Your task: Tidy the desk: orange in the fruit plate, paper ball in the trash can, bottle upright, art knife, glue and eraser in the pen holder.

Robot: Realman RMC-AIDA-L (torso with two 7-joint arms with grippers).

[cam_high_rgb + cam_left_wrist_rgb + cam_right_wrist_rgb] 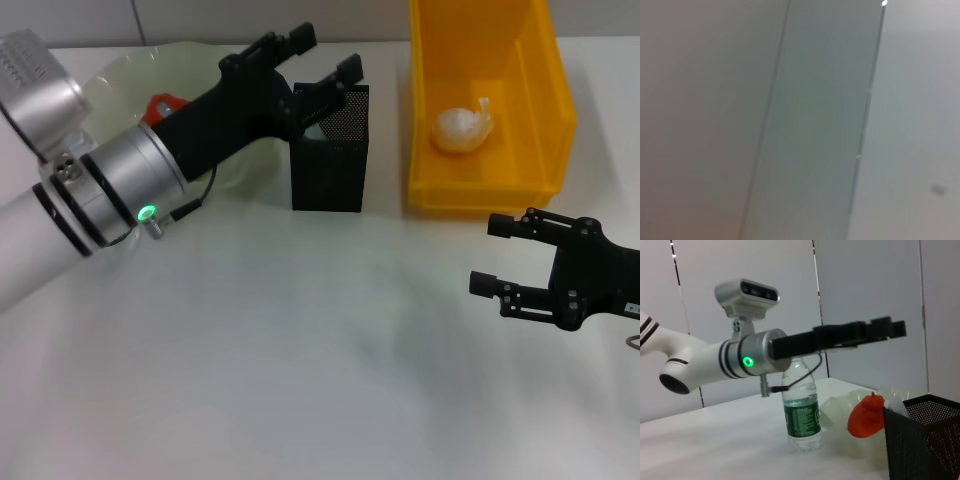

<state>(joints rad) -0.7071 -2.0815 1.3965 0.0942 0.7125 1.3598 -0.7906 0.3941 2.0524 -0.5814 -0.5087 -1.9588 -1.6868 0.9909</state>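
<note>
Bottle (802,412) upright, right wrist view only; left gripper (330,62) released above pen holder (330,150); right gripper (490,255) released.

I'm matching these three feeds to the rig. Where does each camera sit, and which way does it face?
Head view: on the robot's head, looking down at the table; shows the left gripper above the pen holder, the right gripper low near the yellow bin holding the paper ball.
Left wrist view: on the left wrist, facing a plain wall panel; no body visible.
Right wrist view: on the right wrist, looking across the table at the left arm, bottle, orange.
Shared: head and right wrist views both show the left arm and pen holder.
</note>
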